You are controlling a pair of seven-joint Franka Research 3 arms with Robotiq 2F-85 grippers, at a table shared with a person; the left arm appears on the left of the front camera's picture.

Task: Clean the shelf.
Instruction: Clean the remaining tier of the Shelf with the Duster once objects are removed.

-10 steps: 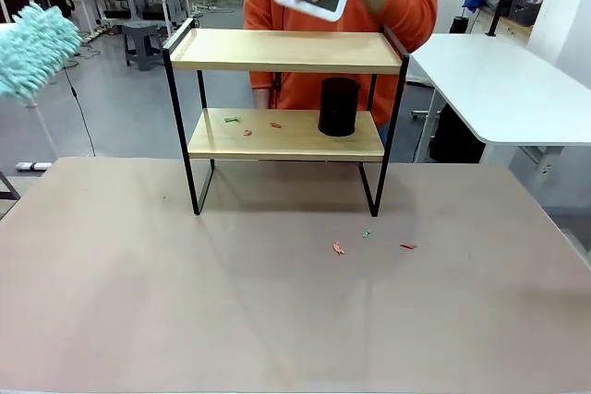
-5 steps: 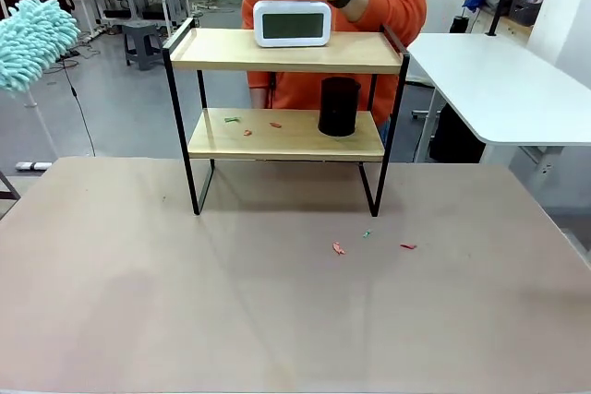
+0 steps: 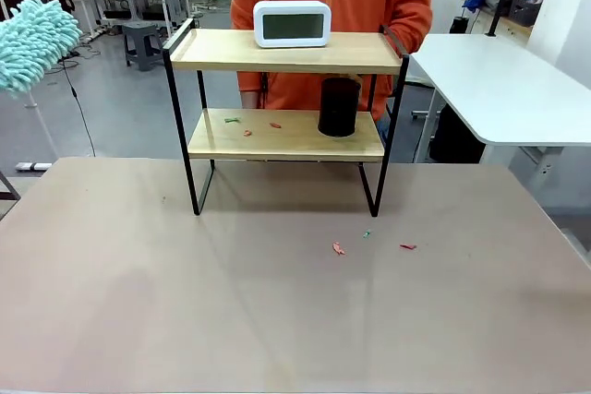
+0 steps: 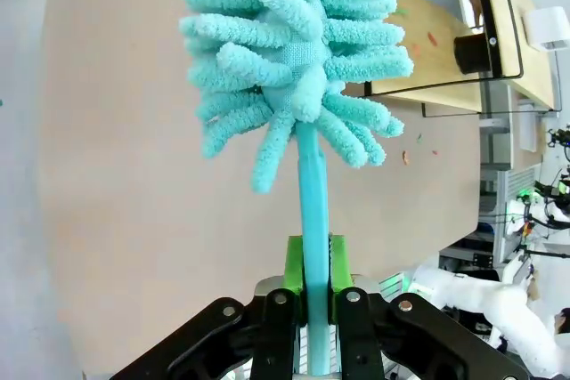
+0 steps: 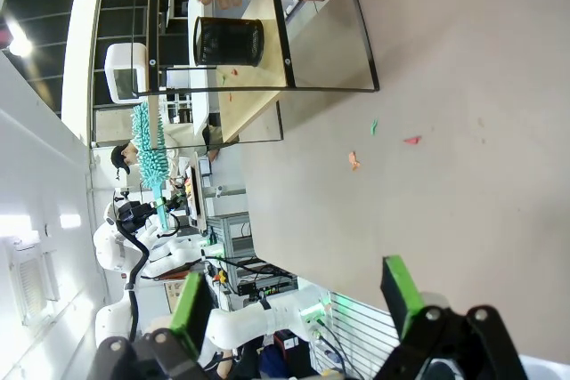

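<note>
We see our left gripper [image 4: 316,264] as black linkage with bright green pads [image 4: 291,266] and silver screw heads [image 4: 354,295]. Our right gripper [image 5: 296,302] looks alike. A rounded white arm segment [image 4: 490,302] shows too.

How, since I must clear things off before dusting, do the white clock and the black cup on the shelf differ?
The clock is white and wide, with a grey screen; the cup is black, mesh-walled and taller than wide. The clock stands on the top board of the shelf, the cup on its lower board. The clock sits left of the cup. Both stand upright.
</note>
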